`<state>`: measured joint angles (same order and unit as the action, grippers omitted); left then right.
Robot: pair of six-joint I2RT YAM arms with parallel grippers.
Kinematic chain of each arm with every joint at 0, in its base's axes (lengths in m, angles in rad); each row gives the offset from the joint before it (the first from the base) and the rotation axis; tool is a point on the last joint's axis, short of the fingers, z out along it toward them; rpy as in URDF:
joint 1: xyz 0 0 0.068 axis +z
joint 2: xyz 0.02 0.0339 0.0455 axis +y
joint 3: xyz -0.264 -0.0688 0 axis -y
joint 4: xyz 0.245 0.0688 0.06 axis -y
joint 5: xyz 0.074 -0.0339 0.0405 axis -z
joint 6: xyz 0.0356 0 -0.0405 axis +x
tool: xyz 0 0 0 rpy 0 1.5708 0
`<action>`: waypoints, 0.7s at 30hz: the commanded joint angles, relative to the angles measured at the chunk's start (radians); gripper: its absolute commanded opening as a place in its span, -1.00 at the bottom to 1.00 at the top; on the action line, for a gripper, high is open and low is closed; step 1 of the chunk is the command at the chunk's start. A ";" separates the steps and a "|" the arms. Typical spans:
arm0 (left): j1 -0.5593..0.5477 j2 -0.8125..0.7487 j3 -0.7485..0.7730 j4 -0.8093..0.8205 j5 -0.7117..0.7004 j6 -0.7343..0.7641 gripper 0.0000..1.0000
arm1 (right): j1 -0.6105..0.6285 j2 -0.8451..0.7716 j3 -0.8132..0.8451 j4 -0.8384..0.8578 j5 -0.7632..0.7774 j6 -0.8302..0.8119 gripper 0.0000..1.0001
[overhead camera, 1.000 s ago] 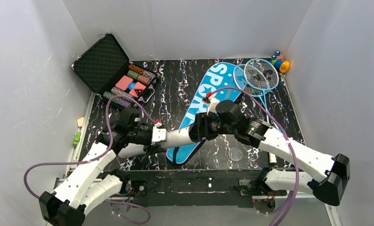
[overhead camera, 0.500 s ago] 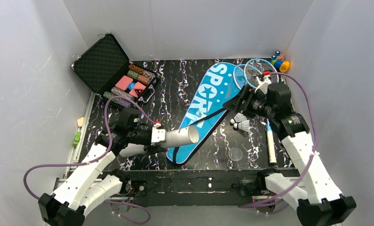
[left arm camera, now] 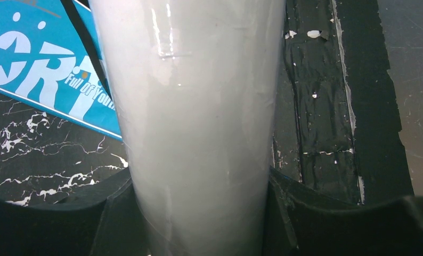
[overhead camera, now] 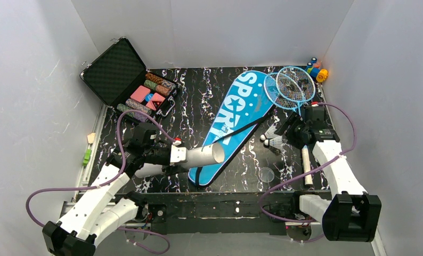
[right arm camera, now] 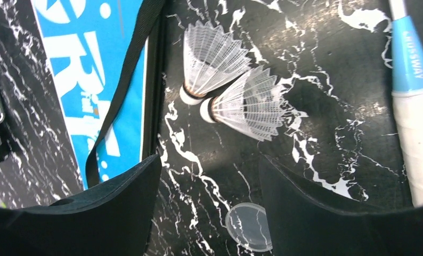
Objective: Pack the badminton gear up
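Going by the top view, nearest the bases at about 7 o'clock, the left hand [overhead camera: 178,156] is clamped around the middle of the white tube [overhead camera: 201,155]. The tube is held off the desk [overhead camera: 198,96] lying sideways, open mouth facing 3 o'clock and hanging over the near end of the bag [overhead camera: 236,114]. A clear round lid [overhead camera: 266,174] lies flat at 5 o'clock.

A bit further in, two shuttlecocks [overhead camera: 274,141] lie on their sides touching each other, corks toward 9 o'clock, feathers flaring toward 3. The right hand [overhead camera: 286,133] hovers just beside them with its fingers spread wide and nothing between them.

The blue SPORT bag lies flat, long axis from 7 to 1 o'clock, wide end far, with its black strap [overhead camera: 241,129] draped across it. The two rackets [overhead camera: 289,85] overlap at 1 o'clock, heads far, handles running back toward 5.

Far left there's an open black case [overhead camera: 116,72] of chips, and at the far right corner a small orange-and-blue toy [overhead camera: 317,69].
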<state>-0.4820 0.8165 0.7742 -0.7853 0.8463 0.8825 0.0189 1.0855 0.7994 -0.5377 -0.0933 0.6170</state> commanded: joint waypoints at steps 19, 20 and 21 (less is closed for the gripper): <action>-0.004 -0.011 0.017 -0.009 0.004 0.019 -1.00 | -0.065 0.172 -0.167 0.327 -0.079 0.053 0.02; -0.004 -0.012 0.017 -0.011 0.003 0.018 -1.00 | -0.065 0.167 -0.175 0.327 -0.086 0.056 -0.13; -0.004 -0.011 0.016 -0.012 0.001 0.019 -1.00 | -0.064 0.160 -0.182 0.328 -0.093 0.059 -0.25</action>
<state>-0.4820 0.8169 0.7742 -0.8021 0.8421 0.8898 -0.0441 1.2652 0.6430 -0.2741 -0.1341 0.6559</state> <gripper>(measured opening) 0.557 0.468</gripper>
